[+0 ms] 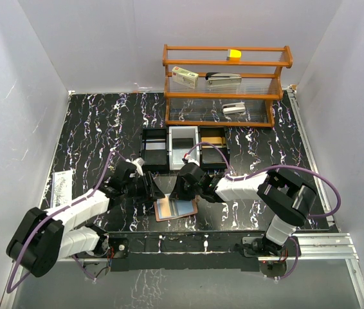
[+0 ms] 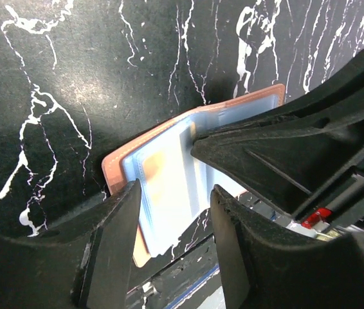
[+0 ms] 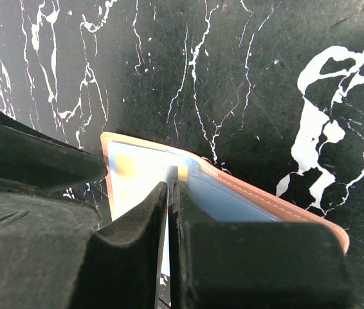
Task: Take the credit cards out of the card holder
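Bracing the card holder (image 1: 175, 208) at the table's (image 1: 105, 129) near edge: my right gripper (image 3: 170, 179) pinched shut at its fold, left gripper (image 2: 174, 193) half-open astride it.

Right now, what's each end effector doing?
Left end effector: open, fingers either side of the card holder.
Right end effector: closed at its pocket; what it pinches cannot be told.

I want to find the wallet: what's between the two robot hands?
The open card holder: the top view shows its left part between the left gripper and the right gripper, which is shut on it.
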### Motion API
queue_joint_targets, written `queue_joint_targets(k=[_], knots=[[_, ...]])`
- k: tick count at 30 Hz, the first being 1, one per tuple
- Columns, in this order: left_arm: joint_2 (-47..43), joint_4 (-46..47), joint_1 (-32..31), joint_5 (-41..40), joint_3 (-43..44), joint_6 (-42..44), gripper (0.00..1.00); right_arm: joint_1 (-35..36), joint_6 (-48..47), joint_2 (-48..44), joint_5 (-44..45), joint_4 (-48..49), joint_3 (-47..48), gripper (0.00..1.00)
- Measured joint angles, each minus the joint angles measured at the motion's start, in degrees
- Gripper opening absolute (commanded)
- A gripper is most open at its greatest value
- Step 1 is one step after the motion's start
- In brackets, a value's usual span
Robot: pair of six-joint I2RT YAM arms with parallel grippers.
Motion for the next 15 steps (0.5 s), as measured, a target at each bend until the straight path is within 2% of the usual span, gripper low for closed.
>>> queue_joint_targets(k=[11, 15], knots=[[3.9, 6.7, -0.3, 0.0, -2.3, -2.2, 0.41, -0.1, 0.0, 0.0, -0.2, 0.0, 0.0, 0.07], [3.8, 7.5, -0.3, 0.0, -2.7, -2.6, 0.35, -0.1, 0.0, 0.0, -0.3, 0.1, 0.0, 0.07]])
